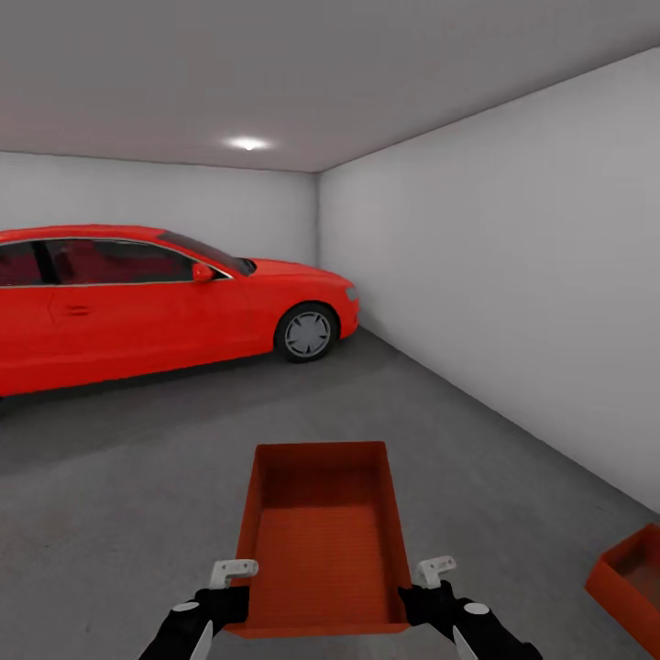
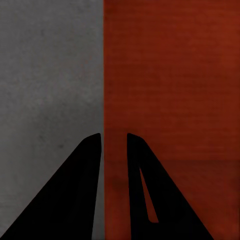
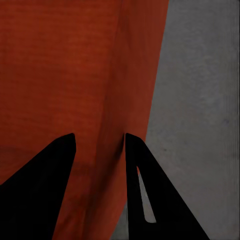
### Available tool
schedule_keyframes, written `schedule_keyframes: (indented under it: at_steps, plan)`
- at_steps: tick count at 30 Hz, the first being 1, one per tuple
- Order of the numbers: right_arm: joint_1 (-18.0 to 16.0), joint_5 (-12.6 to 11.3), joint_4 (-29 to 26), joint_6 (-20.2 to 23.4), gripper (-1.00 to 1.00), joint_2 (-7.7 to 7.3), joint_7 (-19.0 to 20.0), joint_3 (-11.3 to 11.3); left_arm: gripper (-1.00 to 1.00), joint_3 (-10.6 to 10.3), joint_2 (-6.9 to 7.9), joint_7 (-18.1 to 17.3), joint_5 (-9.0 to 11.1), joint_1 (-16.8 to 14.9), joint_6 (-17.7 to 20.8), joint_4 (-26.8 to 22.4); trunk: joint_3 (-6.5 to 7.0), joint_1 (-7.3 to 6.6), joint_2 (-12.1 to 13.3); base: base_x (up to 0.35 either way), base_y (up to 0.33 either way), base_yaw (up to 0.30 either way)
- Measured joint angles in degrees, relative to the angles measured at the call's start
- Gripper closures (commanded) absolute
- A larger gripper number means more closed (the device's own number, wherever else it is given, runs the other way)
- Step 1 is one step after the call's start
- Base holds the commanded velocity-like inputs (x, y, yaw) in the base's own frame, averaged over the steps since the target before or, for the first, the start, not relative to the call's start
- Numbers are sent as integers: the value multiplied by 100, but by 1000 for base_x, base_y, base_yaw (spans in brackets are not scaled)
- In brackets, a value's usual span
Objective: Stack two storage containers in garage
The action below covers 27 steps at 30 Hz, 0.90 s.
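Note:
One orange-red storage container point(image 1: 321, 541) is held open-topped and empty in front of me, above the dark grey concrete floor point(image 1: 137, 477) of the garage. My left gripper point(image 1: 229, 587) is shut on its left wall near the close corner. My right gripper point(image 1: 431, 582) is shut on its right wall. In the left wrist view the gripper point(image 2: 114, 137) straddles the thin wall of the container point(image 2: 170, 90). The right wrist view shows the same grip point(image 3: 99, 137) on the bin point(image 3: 65, 75). The second storage container point(image 1: 632, 577) rests on the floor at the lower right, cut off by the picture's edge.
A red car point(image 1: 137, 302) is parked along the left, nose toward the far corner. A white wall point(image 1: 513, 275) runs down the right side. Open concrete floor stretches between the car and that wall.

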Motion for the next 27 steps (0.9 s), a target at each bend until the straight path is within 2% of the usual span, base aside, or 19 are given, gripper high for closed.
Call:
schedule_keyframes:
  at_steps: [8,27]
  plan:
    - [0,0,0,1,100,0,0,-1,100,0,0,-1,-1,0,0,0,0,1,0,285,0,-300]
    - [0,8,0,0,100,0,3,-7,100,0,0,-1,-1,0,0,0,0,3,1,12,0,-300]
